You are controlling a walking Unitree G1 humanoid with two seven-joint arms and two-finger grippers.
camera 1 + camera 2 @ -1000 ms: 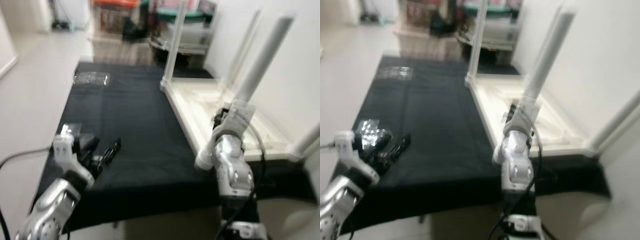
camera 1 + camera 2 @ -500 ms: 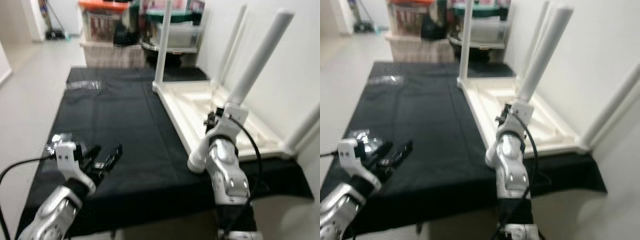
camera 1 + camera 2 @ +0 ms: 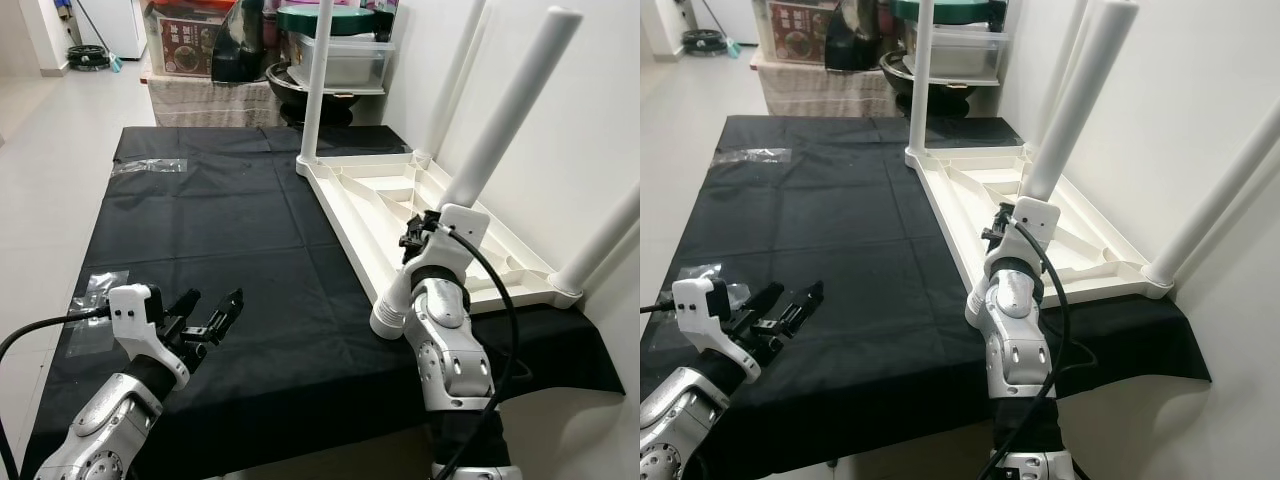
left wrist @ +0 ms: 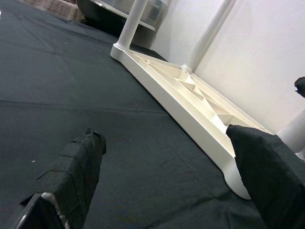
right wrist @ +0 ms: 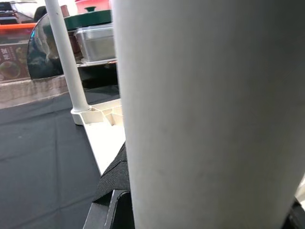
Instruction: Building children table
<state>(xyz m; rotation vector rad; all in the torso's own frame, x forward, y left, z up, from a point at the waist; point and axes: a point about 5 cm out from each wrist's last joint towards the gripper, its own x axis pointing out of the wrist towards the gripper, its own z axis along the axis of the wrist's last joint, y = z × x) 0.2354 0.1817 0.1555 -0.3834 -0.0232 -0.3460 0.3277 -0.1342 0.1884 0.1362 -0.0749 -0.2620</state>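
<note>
**op_remote:** Leg number four is what I'm on right now. The tabletop (image 3: 420,215) lies upside down on the black cloth (image 3: 220,230), pushed against the wall, with three legs already standing up from its other corners. My right gripper (image 3: 425,238) is clamped around the last leg (image 3: 500,130), whose foot end sits at the near corner (image 3: 387,318) — the whole thing leans away from me instead of standing straight.

**benchfan:** So what's the next move?

**op_remote:** My guess: tip it upright over the corner socket, then push or twist it home. I can't see the joint itself, so no idea whether it's seated at all. Left gripper (image 3: 205,318) hovers over the cloth near the front edge with its fingers spread and nothing in them — could brace the tabletop if it slides.

**benchfan:** Any parts bins around?

**op_remote:** Just household stuff behind the cloth. Clear lidded tub (image 3: 345,60), something dark and bowl-like under it, and a box with an orange lid (image 3: 185,45). Contents are too far off to make out. Couple of clear plastic bags (image 3: 148,166) lie on the cloth, looking flat.
</note>
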